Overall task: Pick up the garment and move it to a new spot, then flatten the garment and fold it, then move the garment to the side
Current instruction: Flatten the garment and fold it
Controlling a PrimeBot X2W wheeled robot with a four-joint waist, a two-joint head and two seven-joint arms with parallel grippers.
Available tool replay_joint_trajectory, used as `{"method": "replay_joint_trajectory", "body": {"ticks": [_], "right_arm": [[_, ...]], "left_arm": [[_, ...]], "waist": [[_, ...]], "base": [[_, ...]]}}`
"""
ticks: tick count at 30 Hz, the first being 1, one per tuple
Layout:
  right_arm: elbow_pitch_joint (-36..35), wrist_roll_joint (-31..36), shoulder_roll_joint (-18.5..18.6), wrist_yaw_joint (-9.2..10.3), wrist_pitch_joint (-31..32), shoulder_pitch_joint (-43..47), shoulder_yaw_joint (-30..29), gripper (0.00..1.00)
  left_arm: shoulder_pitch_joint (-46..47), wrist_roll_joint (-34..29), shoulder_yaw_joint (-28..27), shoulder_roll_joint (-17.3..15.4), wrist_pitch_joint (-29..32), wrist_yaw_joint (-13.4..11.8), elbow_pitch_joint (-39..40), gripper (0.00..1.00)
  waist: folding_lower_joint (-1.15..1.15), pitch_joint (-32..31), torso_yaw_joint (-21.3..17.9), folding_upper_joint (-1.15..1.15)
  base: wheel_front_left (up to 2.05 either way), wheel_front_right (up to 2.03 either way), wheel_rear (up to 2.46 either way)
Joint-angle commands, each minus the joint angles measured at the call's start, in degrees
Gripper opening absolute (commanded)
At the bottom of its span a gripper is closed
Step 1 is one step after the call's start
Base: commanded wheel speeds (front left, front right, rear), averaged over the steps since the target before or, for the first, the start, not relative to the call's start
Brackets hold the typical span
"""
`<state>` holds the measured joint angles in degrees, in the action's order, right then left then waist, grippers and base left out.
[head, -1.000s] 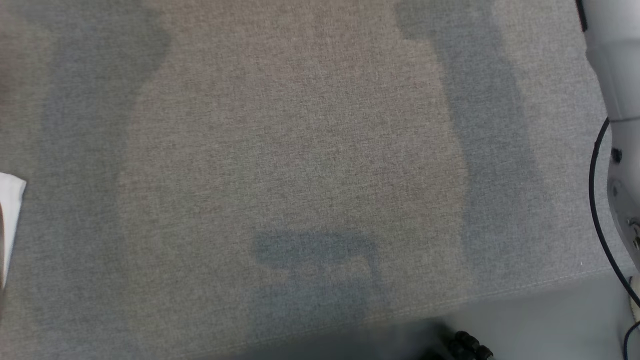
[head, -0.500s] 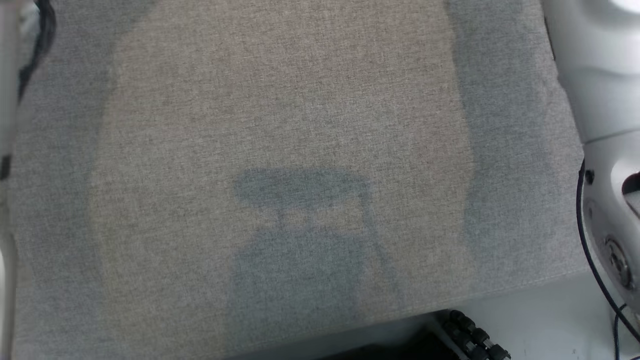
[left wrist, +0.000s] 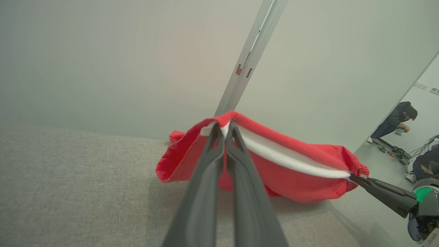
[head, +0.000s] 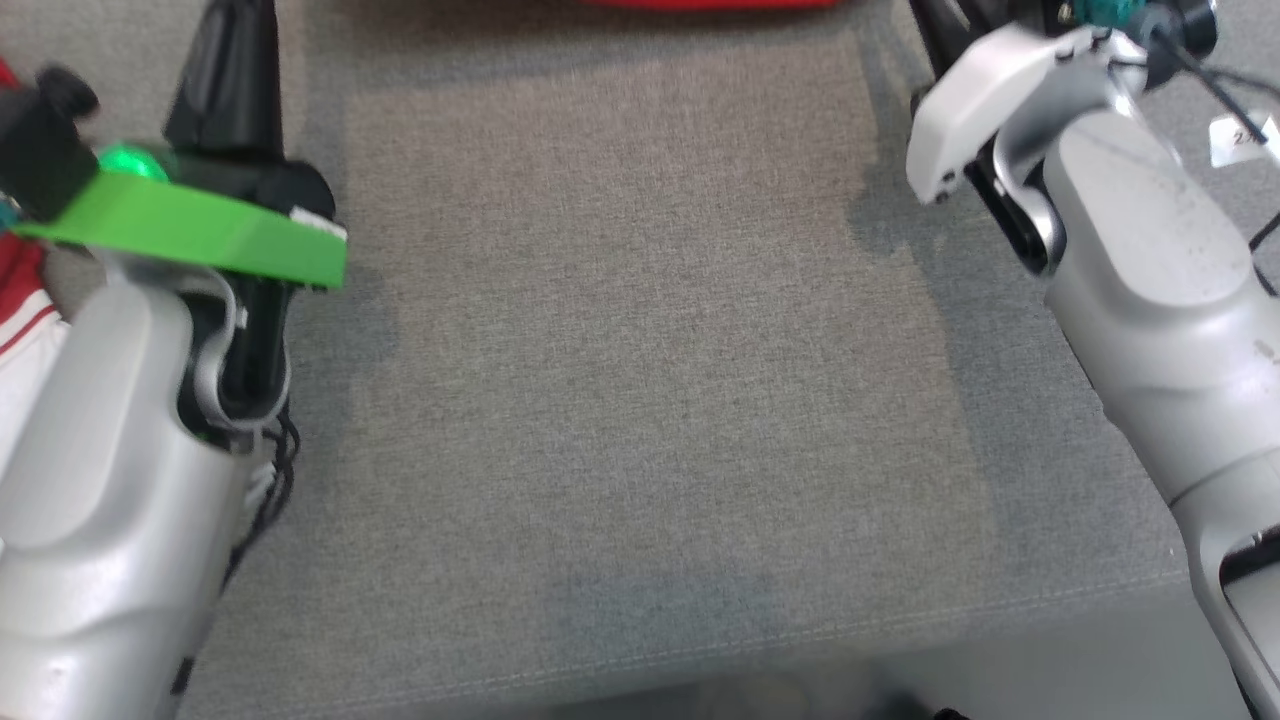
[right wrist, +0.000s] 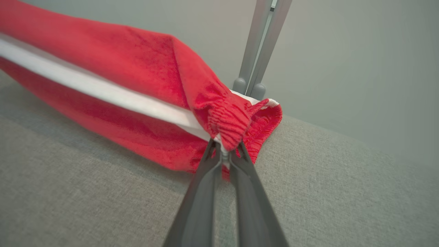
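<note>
The garment (left wrist: 281,164) is red cloth with a white stripe, stretched in the air between my two grippers above the far part of the grey fabric surface (head: 640,350). My left gripper (left wrist: 223,126) is shut on one end at the white stripe. My right gripper (right wrist: 223,145) is shut on the gathered elastic end (right wrist: 236,120), and its dark fingers (left wrist: 380,192) also appear at the right of the left wrist view. The garment's middle sags toward the surface. In the head view a red strip of the garment (head: 710,3) lies at the top edge, between my pale forearms.
The grey surface's front seam (head: 800,620) runs along the bottom of the head view. A metal post (left wrist: 247,61) stands behind the garment against a pale wall. A person (left wrist: 394,120) crouches far off to the right. Red and white cloth (head: 25,310) lies at the head view's left edge.
My arms have come down into the head view: earlier it looked at bare grey fabric with shadows, now both forearms and the garment's red edge are in it.
</note>
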<state>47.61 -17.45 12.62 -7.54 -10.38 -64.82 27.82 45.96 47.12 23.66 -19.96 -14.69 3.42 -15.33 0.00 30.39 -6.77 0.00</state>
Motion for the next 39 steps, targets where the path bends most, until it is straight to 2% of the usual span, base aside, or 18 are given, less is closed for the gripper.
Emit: {"method": "replay_joint_trajectory", "body": {"ticks": [1, 8, 19, 26, 33, 39], "right_arm": [[-1.37, -1.60, 1.62, 0.10, 0.85, 3.79, 1.22, 0.00], [-4.63, -3.71, 5.26, 0.12, 3.36, 14.54, 2.57, 0.00], [-7.88, -4.30, 6.54, 0.12, 7.46, 27.28, 2.34, 0.00], [-14.62, -3.63, 7.40, 0.11, 9.76, 37.15, -0.09, 0.00], [-23.18, -1.82, 8.13, 0.11, 13.85, 46.75, -4.42, 0.00], [-30.30, -0.60, 6.19, 0.11, 16.87, 52.61, -8.04, 0.00]], "left_arm": [[-4.88, 0.63, -0.34, 0.25, -0.31, -1.12, 1.53, 0.00], [-19.15, 1.44, 0.25, 0.71, -0.51, -3.77, 6.54, 0.00], [-33.70, 1.47, 3.50, 0.66, -0.17, -6.71, 9.75, 0.00], [-41.44, 0.18, 6.42, -0.26, 0.36, -9.04, 12.13, 0.00], [-48.40, 0.82, 6.36, 0.14, -0.09, -11.52, 14.81, 0.00], [-52.39, 0.20, 6.35, 0.68, -0.24, -12.52, 17.17, 0.00]], "waist": [[0.00, -7.28, 2.87, 0.00], [0.00, -13.80, 4.16, 0.00], [0.00, -21.52, 4.89, 0.00], [0.00, -25.65, 4.42, 0.00], [0.00, -28.17, 3.92, 0.00], [0.00, -28.19, 3.82, 0.00]], "base": [[0.00, 0.00, 0.00], [0.00, 0.00, 0.00], [0.00, 0.00, 0.00], [0.00, 0.00, 0.00], [0.00, 0.00, 0.00], [0.00, 0.00, 0.00]]}}
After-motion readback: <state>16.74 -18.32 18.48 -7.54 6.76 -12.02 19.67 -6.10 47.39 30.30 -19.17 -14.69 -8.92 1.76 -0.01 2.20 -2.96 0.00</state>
